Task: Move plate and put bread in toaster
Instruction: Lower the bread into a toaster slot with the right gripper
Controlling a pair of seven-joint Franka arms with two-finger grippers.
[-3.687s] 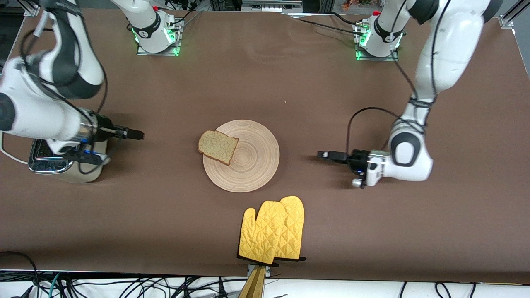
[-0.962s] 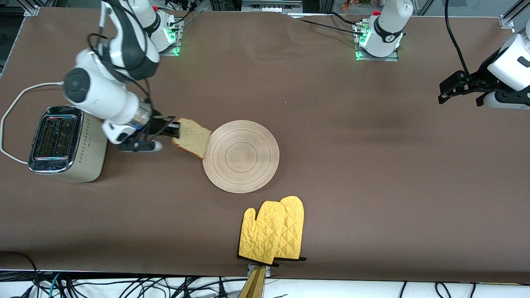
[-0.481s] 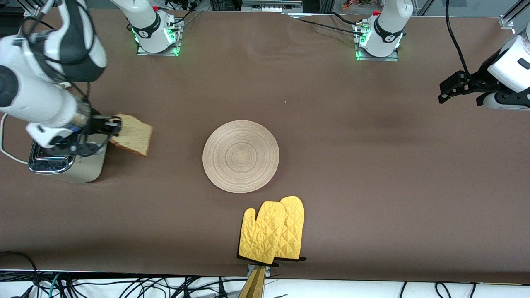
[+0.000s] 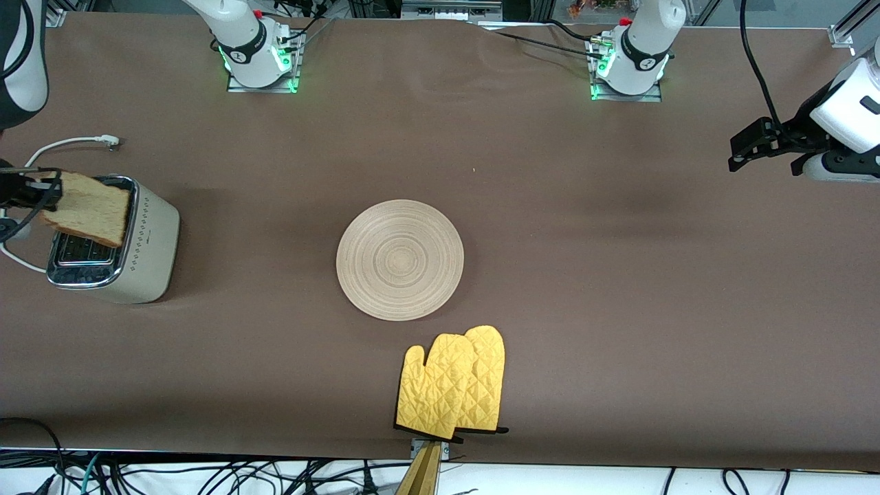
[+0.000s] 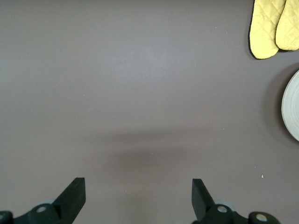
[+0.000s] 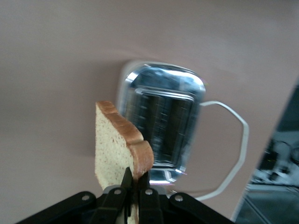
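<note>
The broad brown table [image 4: 591, 275] lies mostly bare, with wide open cloth between its middle and the left arm's end; the boxy cream-white toaster with a shiny chrome top [image 4: 148, 258] stands close to the edge at the right arm's end, slots upward, its white cord [image 4: 65, 144] curling along that edge; the large round pale-wood plate with ring grooves [image 4: 400, 259] sits flat at the table's middle, nothing on it, with clear cloth all round; the pair of quilted yellow oven mitts [image 4: 454, 385] lies nearer the front camera than the plate, close to it but apart, their cuffs reaching the table's front edge; the squarish slice of light brown speckled bread with a darker crust [image 4: 88, 208] hangs in the air over the toaster's chrome top, above the slots and not in them; the right hand [image 4: 31, 191] pinches the slice's crust edge between nearly closed fingers [image 6: 117, 198] over the table's edge beside the toaster; the left hand [image 4: 746, 148] waits high over the left arm's end, fingers [image 5: 74, 196] spread wide and holding nothing.
</note>
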